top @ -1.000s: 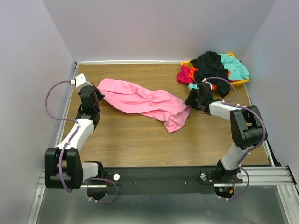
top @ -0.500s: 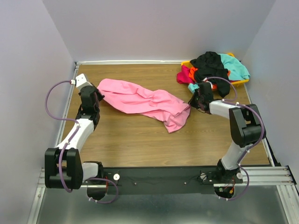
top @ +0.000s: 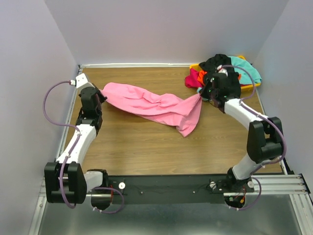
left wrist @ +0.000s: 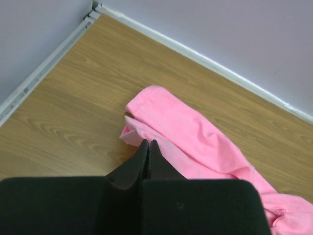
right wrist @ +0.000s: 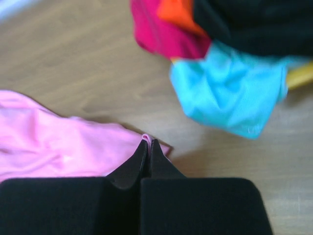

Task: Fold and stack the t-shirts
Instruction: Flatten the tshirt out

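Clearly the pink t-shirt is the one in play. It lies rumpled across the middle of the wooden table, drawn out long between the two arms. The left gripper has its fingers pressed together on the shirt's left-hand edge. The right gripper is clenched on a small peak of fabric at the opposite end, which seems raised a little off the wood.

Over in the far right corner the rest wait in a heap, spilling over a yellow bin: a black shirt on top, a teal shirt, a magenta shirt and an orange-red shirt.

To my eye this is light, limp cloth with no stiffness at all, so it will sag, bunch and drag on the table rather than keep a shape. A pinch on so thin a bit of hem as the right one looks liable to slip under tension. I'd say the better holds are hems, shoulder seams or corners, both ends at once, taut enough to lay it flat for folding.
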{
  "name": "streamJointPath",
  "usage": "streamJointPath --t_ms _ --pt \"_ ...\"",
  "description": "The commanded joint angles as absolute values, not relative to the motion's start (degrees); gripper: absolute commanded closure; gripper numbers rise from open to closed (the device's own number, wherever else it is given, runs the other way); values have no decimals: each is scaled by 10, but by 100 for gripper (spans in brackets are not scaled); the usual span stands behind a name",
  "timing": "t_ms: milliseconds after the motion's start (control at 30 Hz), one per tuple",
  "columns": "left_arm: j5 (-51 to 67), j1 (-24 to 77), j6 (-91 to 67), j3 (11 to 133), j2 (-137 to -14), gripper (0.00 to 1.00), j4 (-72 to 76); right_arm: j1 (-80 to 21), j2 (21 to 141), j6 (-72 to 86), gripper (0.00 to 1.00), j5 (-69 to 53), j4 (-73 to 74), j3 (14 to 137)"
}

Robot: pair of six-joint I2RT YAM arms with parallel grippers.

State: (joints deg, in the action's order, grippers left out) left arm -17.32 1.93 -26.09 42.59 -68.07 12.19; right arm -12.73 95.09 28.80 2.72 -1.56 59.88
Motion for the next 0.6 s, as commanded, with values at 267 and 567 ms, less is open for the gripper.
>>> streamJointPath --t_ms 267,567 --pt "-193 11 -209 545 -512 100 77 -125 780 214 99 84 69 748" --pt "-157 12 -207 559 -340 100 39 -126 611 188 100 26 97 792"
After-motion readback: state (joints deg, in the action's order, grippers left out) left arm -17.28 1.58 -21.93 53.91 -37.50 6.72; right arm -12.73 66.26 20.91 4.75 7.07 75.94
